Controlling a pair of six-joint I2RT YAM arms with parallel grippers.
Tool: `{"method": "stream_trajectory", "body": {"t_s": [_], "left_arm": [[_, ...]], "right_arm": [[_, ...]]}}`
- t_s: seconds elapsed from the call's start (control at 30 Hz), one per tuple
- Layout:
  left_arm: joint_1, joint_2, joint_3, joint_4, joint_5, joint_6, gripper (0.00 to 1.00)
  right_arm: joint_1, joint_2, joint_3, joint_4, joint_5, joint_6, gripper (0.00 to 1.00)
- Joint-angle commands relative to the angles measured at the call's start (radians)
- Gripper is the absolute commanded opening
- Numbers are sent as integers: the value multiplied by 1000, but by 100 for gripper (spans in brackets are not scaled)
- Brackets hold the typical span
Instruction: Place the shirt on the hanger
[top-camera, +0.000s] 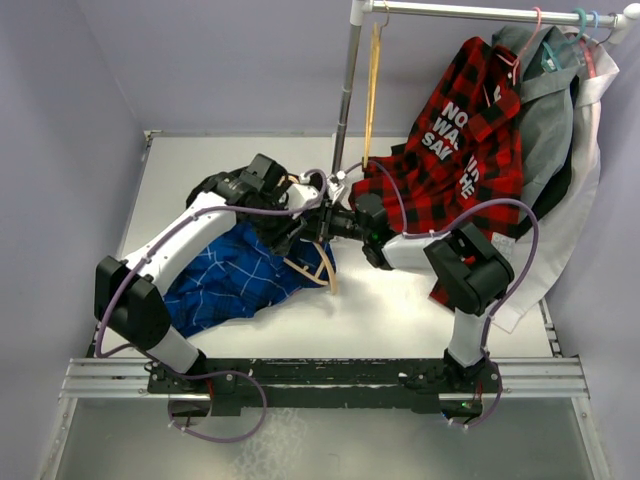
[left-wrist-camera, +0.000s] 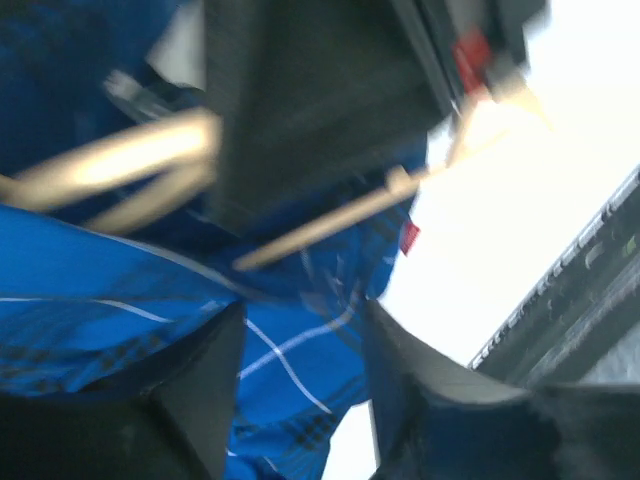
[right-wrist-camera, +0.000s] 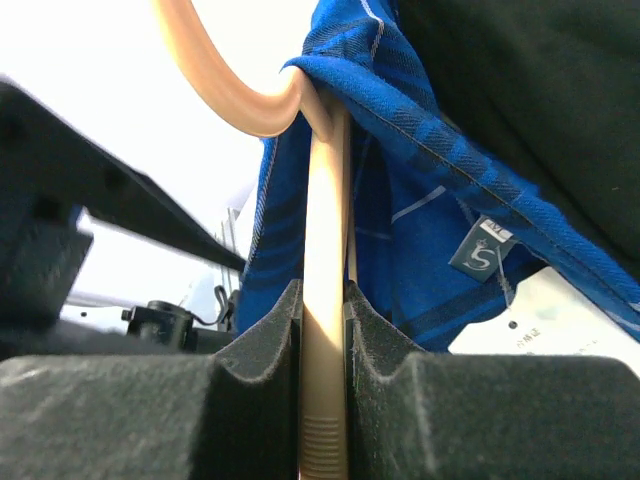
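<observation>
The blue checked shirt (top-camera: 232, 275) lies bunched on the table under my left arm. It also covers the left part of the left wrist view (left-wrist-camera: 290, 340). In the right wrist view the shirt (right-wrist-camera: 400, 200) hangs over the hanger's neck with its size tag showing. The tan hanger (top-camera: 322, 266) sticks out of the shirt's right edge. My right gripper (top-camera: 328, 222) is shut on the hanger's bar (right-wrist-camera: 325, 260), which stands upright between the pads (right-wrist-camera: 322, 300). My left gripper (top-camera: 298, 228) is open just above the shirt (left-wrist-camera: 300, 380), with its jaws apart and cloth behind the gap. Hanger rods (left-wrist-camera: 330, 220) cross that blurred view.
A metal rail (top-camera: 480, 12) on a post (top-camera: 346, 90) stands at the back. On it hang a spare tan hanger (top-camera: 374, 90), a red-and-black plaid shirt (top-camera: 470, 130) and grey and white garments (top-camera: 565, 150). The black frame (top-camera: 320, 380) runs along the near edge.
</observation>
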Motion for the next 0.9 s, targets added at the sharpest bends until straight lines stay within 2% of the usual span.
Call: {"method": "stream_trajectory", "body": {"t_s": [0.0, 0.07, 0.1, 0.13, 0.23, 0.3, 0.37, 0.43, 0.47, 0.53, 0.67, 0.7, 0.87], "left_arm": [[-3, -19, -55, -170, 176, 237, 65], [-3, -15, -90, -181, 143, 270, 79], [-3, -15, -97, -184, 134, 282, 96], [-3, -21, -98, -184, 131, 293, 100], [3, -81, -57, -163, 120, 338, 100], [47, -139, -16, -110, 136, 391, 100], [171, -183, 31, -45, 258, 463, 100], [333, -180, 81, -43, 532, 560, 100], [383, -159, 119, -88, 634, 639, 100], [430, -78, 188, -220, 752, 850, 100], [433, 106, 334, -511, 839, 1179, 100], [433, 159, 384, -568, 855, 1214, 100], [433, 276, 455, -579, 891, 1261, 100]], "right_arm": [[-45, -20, 32, 109, -3, -9, 0], [-44, -16, 30, 109, -5, -12, 0], [-45, -13, 29, 112, -8, -14, 0], [-45, -10, 26, 114, -9, -13, 0], [-45, -4, 20, 122, -9, -14, 0], [-45, 1, 17, 124, -12, -13, 0], [-44, 3, 15, 127, -14, -16, 0], [-45, 5, 12, 130, -16, -15, 0], [-45, 6, 10, 130, -15, -16, 0], [-46, 8, 6, 132, -16, -17, 0], [-45, 4, -3, 137, -14, -19, 0], [-44, 3, -4, 136, -13, -22, 0], [-45, 3, -18, 138, -12, -32, 0]]}}
